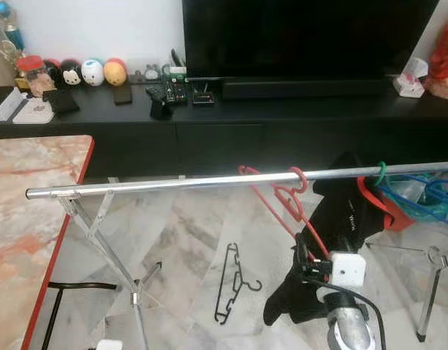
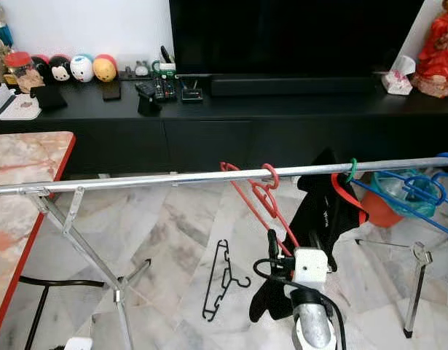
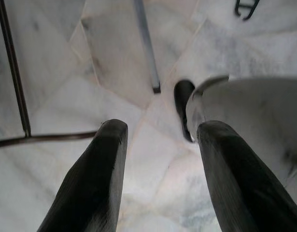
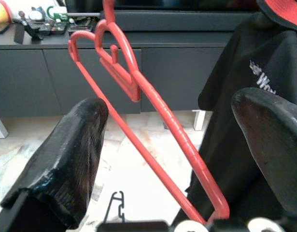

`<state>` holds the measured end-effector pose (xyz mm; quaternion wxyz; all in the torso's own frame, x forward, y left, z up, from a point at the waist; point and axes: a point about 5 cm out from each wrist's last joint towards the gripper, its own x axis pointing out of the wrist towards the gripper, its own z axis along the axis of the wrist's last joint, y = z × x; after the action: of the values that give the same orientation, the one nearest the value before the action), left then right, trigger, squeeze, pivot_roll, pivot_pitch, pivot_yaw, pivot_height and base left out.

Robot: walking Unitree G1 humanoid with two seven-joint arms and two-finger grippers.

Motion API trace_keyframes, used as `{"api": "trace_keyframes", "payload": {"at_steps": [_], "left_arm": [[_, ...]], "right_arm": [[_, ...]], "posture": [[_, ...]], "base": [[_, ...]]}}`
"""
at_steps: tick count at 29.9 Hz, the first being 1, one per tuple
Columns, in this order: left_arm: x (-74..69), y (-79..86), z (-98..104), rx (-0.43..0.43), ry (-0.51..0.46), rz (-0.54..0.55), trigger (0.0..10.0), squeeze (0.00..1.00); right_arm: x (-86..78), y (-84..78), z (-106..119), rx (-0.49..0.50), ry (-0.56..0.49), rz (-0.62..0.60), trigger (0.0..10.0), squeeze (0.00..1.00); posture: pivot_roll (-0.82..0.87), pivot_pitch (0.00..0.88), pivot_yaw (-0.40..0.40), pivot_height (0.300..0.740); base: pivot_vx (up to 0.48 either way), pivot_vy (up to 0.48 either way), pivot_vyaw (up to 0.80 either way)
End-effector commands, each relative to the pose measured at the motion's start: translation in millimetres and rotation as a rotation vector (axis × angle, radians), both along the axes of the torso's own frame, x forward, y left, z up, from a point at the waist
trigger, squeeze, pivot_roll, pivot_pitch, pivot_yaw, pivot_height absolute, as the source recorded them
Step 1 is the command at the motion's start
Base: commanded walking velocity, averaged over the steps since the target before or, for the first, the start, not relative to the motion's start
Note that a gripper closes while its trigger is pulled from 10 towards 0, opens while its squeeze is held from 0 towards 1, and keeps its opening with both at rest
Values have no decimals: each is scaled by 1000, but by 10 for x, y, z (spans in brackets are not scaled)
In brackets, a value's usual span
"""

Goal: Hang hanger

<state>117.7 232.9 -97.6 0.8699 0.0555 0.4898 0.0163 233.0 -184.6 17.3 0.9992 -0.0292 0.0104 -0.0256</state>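
While the red hanger (image 1: 285,200) has its hook looped over the silver rail (image 1: 209,181) of the drying rack, the right gripper (image 4: 162,159) sits just below the rail with its jaws spread wide, and the hanger's slanting arm passes through the gap between them; in the right wrist view the two black fingers (image 4: 66,154) stand well apart on either side of that red arm, and whether either touches it cannot be told. From the head views the hanger tilts down from the rail toward the gripper's white wrist housing, its lower corner right at the gripper. Just beside it on the rail hangs a black garment (image 1: 347,211) with white lettering, and farther along the rail sit a green hook (image 1: 381,173) and a cluster of blue hangers (image 1: 427,193). A black hanger (image 1: 232,284) lies flat on the marble floor (image 1: 187,248) under the rail, apart from the rack's legs. The left gripper (image 3: 158,179) points down at the floor with its jaws wide and nothing between them, near one rack leg (image 3: 147,46). Behind the rack runs a long black counter (image 1: 282,109) carrying a television (image 1: 304,36), remotes and small round figurines (image 1: 92,71).
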Motion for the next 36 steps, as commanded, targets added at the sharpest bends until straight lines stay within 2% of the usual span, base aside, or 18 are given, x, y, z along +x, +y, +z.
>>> {"api": "trace_keyframes", "payload": {"at_steps": [1, 7, 17, 27, 30, 36], "left_arm": [[-40, -17, -15, -11, 9, -6, 10000, 0], [-66, -24, -23, -13, 15, -8, 10000, 0], [90, -86, 5, -19, -7, -27, 10000, 0], [48, -53, 6, -21, -15, -27, 10000, 0], [46, -135, -12, -29, -16, -34, 10000, 0], [66, -189, -18, -34, -19, -36, 10000, 0]], "right_arm": [[10, 0, 26, 4, -5, 2, 10000, 0], [76, 28, 56, 12, -2, 13, 10000, 0], [135, 101, 68, 13, 9, 50, 10000, 0], [165, 80, 76, 5, 16, 45, 10000, 0], [185, 84, 73, -2, 23, 49, 10000, 0], [222, 63, 35, -13, 52, 52, 10000, 0]], "posture": [[9, 27, -42, 740], [10, 25, -43, 740], [10, 29, -44, 740], [8, 30, -44, 740], [9, 30, -45, 740], [8, 31, -45, 740]], "base": [[0, 0, 0], [-219, 0, 0], [-264, 0, 0], [-264, 0, 0], [-262, 0, 0], [-262, 0, 0]]}}
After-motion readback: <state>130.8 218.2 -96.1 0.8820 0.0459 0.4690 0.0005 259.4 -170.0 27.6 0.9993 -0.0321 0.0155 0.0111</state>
